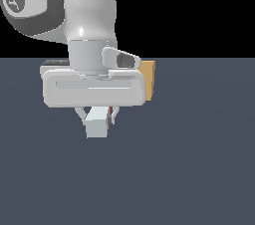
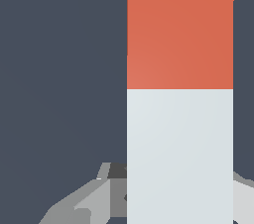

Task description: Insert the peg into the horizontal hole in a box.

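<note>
My gripper is shut on the peg and holds it above the dark grey floor. The peg's pale end faces the exterior camera, and a thin orange-red sliver shows behind it. In the wrist view the peg runs lengthwise, pale near the fingers and orange-red farther out. The tan box stands behind the hand on the exterior view's right and is mostly covered by it. The hole is hidden.
The dark grey floor spreads flat around the gripper. The arm's white wrist and hand fill the upper left of the exterior view.
</note>
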You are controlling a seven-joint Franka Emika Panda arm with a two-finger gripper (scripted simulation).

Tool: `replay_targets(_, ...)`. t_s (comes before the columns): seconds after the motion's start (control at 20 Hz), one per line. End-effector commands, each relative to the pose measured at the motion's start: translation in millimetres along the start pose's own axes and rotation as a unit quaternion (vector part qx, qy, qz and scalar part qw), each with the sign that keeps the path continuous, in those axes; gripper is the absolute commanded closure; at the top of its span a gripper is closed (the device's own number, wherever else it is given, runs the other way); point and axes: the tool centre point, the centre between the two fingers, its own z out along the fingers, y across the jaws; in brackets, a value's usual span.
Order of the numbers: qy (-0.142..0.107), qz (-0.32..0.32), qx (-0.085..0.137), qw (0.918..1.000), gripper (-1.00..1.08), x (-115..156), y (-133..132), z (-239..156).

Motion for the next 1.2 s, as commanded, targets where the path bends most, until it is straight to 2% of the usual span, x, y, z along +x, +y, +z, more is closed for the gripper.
replay_targets(0.0, 0.0, 0.017, -0.001, 0.9999, 1.08, 18, 2, -6)
replay_targets(0.75, 0.0, 0.11, -0.001, 0.9939, 1.08, 124, 24, -37)
replay_targets(1.15, 0.0, 0.145, -0.001, 0.9894, 1.08, 162, 39, -49)
